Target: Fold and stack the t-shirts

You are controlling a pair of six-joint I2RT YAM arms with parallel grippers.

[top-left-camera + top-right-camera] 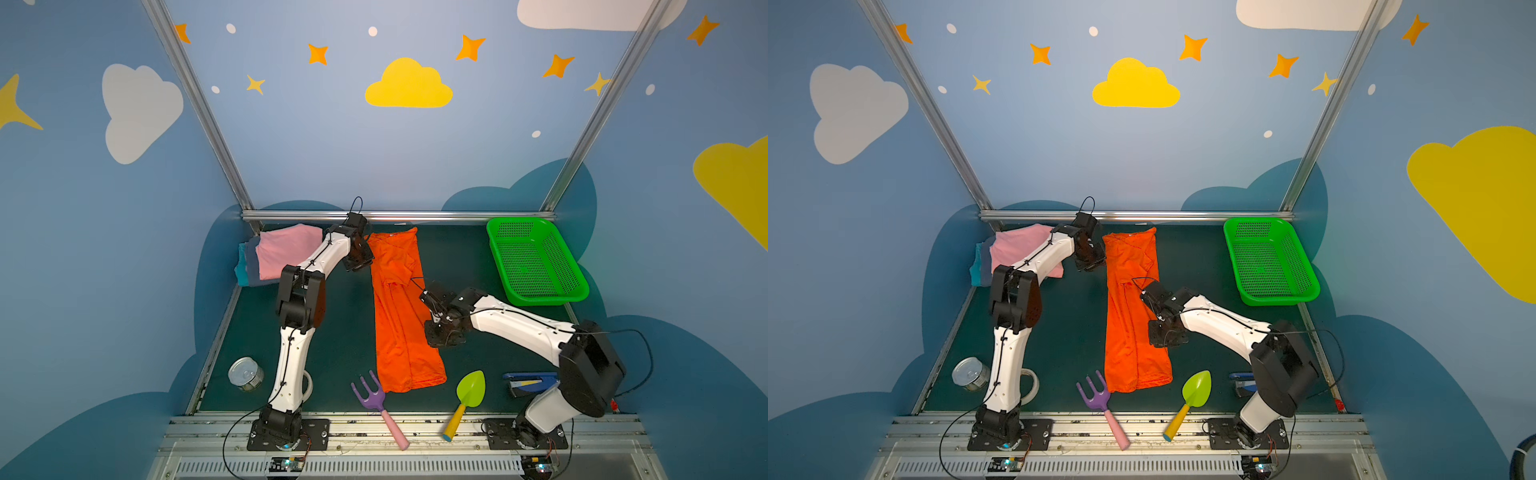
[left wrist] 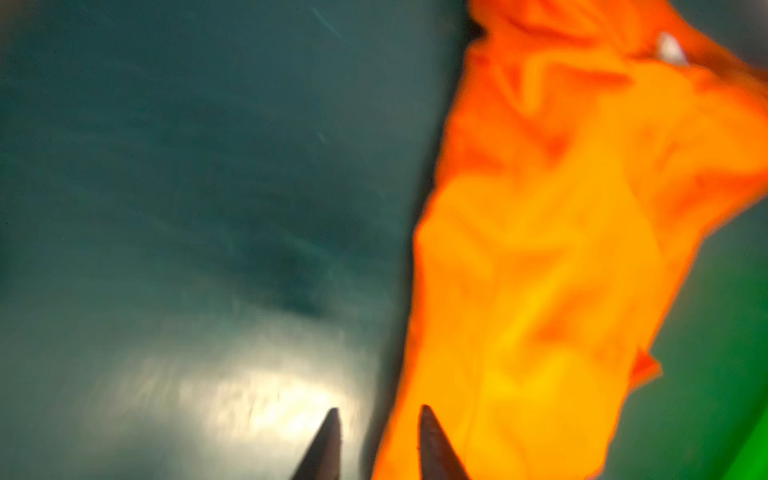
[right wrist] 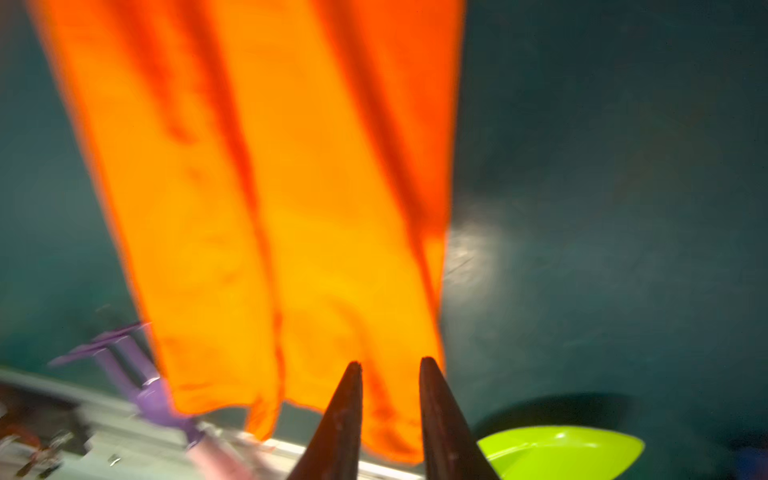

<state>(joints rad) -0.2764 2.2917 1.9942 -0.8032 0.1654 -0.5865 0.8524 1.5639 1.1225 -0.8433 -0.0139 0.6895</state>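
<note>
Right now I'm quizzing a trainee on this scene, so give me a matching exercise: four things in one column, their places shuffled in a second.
1 orange t-shirt
2 pink t-shirt
3 green basket
4 tin can

A far right corner
B near left
C in the middle, laid out lengthwise
D on top of the stack, far left

Pairs: 1-C, 2-D, 3-A, 4-B

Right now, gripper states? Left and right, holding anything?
Left gripper: open, holding nothing, at the edge of the orange t-shirt.
Right gripper: open, holding nothing, over the orange t-shirt.
</note>
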